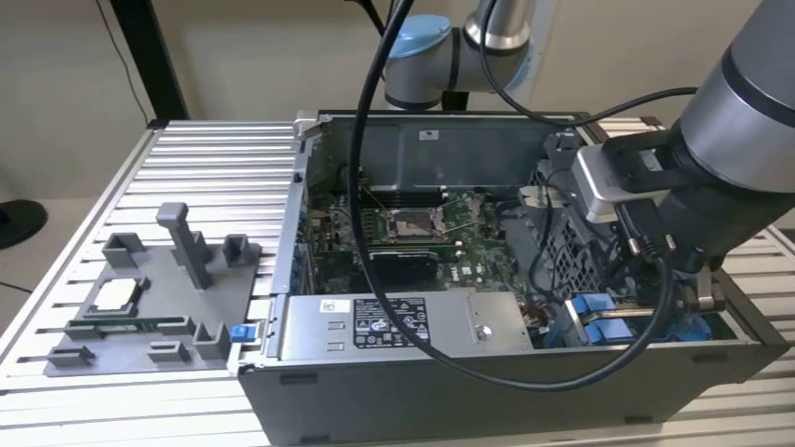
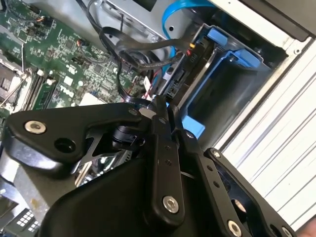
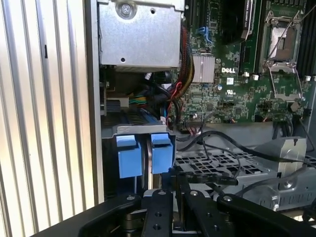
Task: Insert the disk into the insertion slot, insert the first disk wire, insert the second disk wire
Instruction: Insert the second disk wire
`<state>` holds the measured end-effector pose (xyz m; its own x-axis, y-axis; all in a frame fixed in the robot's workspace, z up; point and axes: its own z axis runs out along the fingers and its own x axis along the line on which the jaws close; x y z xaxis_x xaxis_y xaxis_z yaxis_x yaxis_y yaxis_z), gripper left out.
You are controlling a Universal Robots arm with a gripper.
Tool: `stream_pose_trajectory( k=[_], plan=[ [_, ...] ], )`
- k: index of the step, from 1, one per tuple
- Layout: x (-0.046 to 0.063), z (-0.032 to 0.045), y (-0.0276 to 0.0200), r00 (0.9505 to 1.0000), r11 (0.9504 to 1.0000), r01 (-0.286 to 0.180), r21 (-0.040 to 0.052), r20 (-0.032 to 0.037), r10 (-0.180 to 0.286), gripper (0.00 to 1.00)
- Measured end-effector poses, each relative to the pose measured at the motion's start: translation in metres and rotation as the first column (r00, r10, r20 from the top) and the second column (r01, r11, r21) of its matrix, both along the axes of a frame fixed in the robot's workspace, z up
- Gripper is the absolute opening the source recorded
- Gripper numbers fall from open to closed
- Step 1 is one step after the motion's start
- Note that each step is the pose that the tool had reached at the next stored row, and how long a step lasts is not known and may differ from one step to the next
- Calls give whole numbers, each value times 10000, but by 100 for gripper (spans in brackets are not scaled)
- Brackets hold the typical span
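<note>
The disk [image 2: 183,74] sits in its blue carrier [image 2: 219,40] inside the insertion slot [image 2: 247,74] at the case's corner, its connector edge facing the motherboard. In the first wrist view the carrier's two blue tabs [image 3: 129,155] stand just beyond my fingers. My gripper [image 2: 161,105] is shut on the plug end of a black disk wire [image 2: 129,58], holding it close to the disk's connector edge. That wire [image 3: 200,176] lies across my fingertips [image 3: 159,195] in the first wrist view. In the exterior view my gripper [image 1: 677,307] reaches down into the case at the exterior view's right.
A blue flat cable [image 2: 170,19] loops above the disk. The grey power supply box [image 1: 397,326] fills the case's front. The motherboard [image 3: 247,94] with loose black cables lies beside the bay. A grey fixture plate [image 1: 155,298] rests on the slatted table at the exterior view's left.
</note>
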<state>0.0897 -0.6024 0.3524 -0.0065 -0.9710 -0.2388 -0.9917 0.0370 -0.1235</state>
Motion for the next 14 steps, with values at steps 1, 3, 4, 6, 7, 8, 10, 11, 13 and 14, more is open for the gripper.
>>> stream_pose_trajectory(
  k=[1,3,4,6,7,8,10,11,13,14],
  plan=[
    [3,-3,21,10000,10000,1,-99,0,-1,0],
    [13,-7,45,10000,9991,0,-434,-1,0,0],
    [18,-7,53,10000,9981,1,-613,-1,-1,0],
    [33,-10,67,10000,9959,0,-902,-1,0,0],
    [43,-13,72,10000,9956,1,-941,-1,-1,0],
    [57,-14,79,10000,9952,1,-975,-1,-1,0],
    [85,-16,89,10000,9951,0,-985,-1,-1,0],
    [102,-17,93,10000,9951,0,-985,-1,0,0],
    [145,-18,97,10000,9951,0,-987,-3,-1,0],
    [188,-20,100,10000,9951,0,-986,-5,-1,0]
  ],
)
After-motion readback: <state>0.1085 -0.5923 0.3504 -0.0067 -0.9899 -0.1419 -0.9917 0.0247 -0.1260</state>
